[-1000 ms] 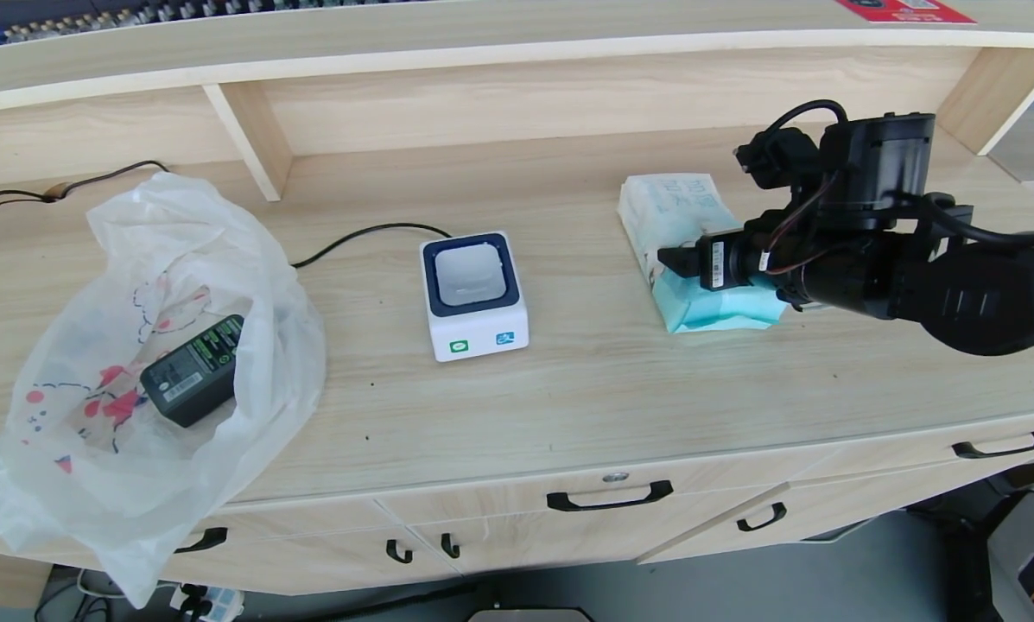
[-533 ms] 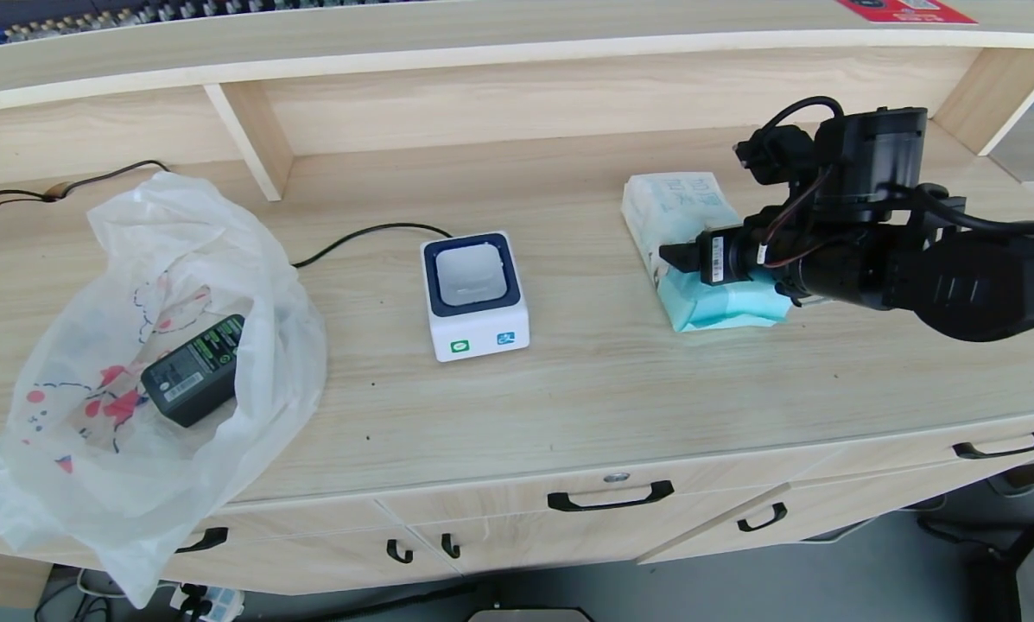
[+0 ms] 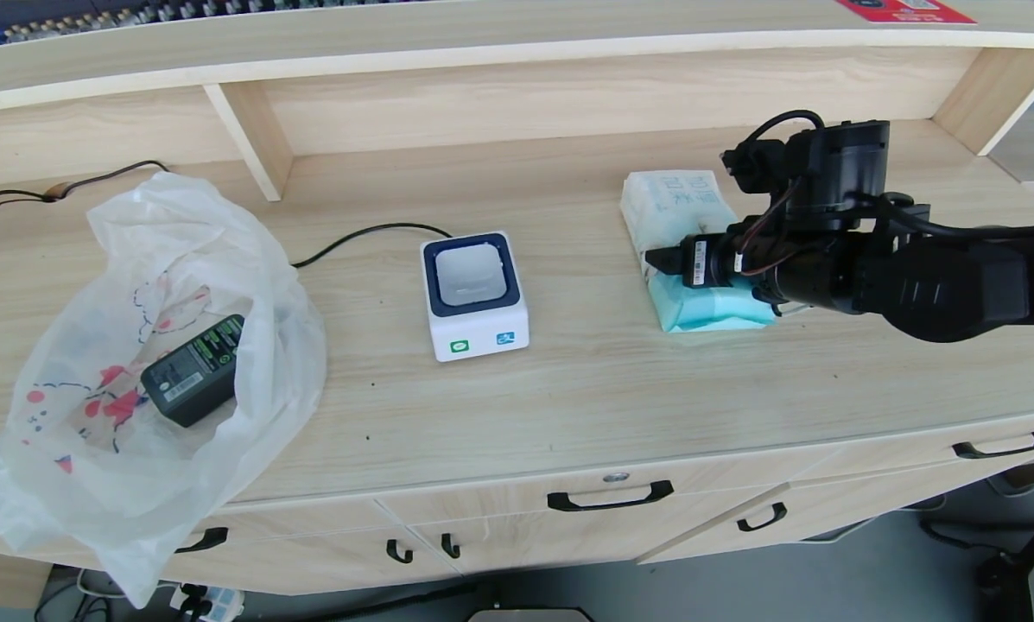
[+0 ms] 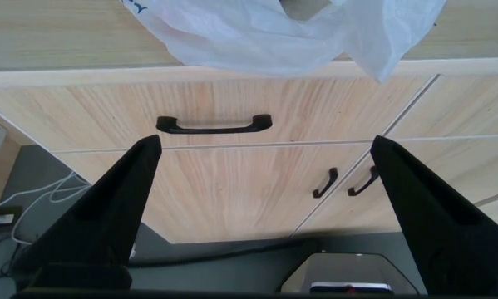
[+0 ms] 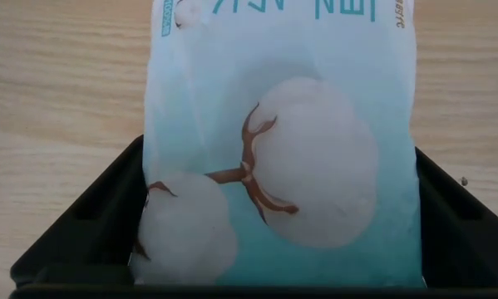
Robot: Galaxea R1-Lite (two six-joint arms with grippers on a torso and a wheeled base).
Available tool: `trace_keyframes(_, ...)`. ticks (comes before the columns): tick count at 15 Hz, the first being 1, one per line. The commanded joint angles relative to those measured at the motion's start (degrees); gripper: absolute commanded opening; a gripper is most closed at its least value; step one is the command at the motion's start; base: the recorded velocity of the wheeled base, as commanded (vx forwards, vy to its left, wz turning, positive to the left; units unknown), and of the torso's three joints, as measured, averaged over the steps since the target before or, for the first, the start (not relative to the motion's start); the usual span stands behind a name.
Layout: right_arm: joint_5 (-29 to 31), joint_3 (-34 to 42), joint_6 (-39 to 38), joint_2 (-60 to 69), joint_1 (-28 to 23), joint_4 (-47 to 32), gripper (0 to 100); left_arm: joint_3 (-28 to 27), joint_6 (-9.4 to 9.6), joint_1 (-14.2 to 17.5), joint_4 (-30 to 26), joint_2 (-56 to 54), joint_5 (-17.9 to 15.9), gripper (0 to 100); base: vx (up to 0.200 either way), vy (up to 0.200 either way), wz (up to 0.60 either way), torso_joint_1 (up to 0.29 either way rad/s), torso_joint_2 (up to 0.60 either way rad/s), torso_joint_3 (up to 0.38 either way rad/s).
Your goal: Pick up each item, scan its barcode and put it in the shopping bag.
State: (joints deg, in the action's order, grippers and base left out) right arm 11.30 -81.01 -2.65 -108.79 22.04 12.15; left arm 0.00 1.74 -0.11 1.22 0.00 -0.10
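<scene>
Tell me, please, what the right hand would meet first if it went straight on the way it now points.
Most likely the tissue pack, which lies on the counter right ahead of the right hand; they may already touch.

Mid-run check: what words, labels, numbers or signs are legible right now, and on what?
Nothing reads cleanly.
On the tissue pack: large teal characters, cropped.
On the black adapter in the shopping bag: label print, too small.
On the scanner: two icons, no words.
On the red sign, upper shelf: too small.
</scene>
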Motion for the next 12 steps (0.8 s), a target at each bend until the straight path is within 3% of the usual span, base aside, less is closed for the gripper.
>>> trace_keyframes(1,-0.31,0.15,-1.05,-0.46,0.37,0.33,100,0.0,0.01,0.02,0.01,0.09,0.01,100,0.0,0.0,0.0,0.0,0.0,0.0)
trace_keyframes(5,-0.23,0.15,-2.1,-0.81,0.64,2.17,100,0.0,0.01,0.02,0.01,0.0,0.01,100,0.0,0.0,0.0,0.0,0.0,0.0)
trace_keyframes(6,-0.23,-0.03,-2.19,-0.81,0.81,2.17,0,0.0,0.01,0.02,0.01,0.0,0.01,100,0.0,0.0,0.0,0.0,0.0,0.0)
trace_keyframes(12,0.04,0.59,-2.28,-0.28,1.69,6.13,0,0.0,0.1,0.02,0.1,0.09,0.01,100,0.0,0.0,0.0,0.0,0.0,0.0)
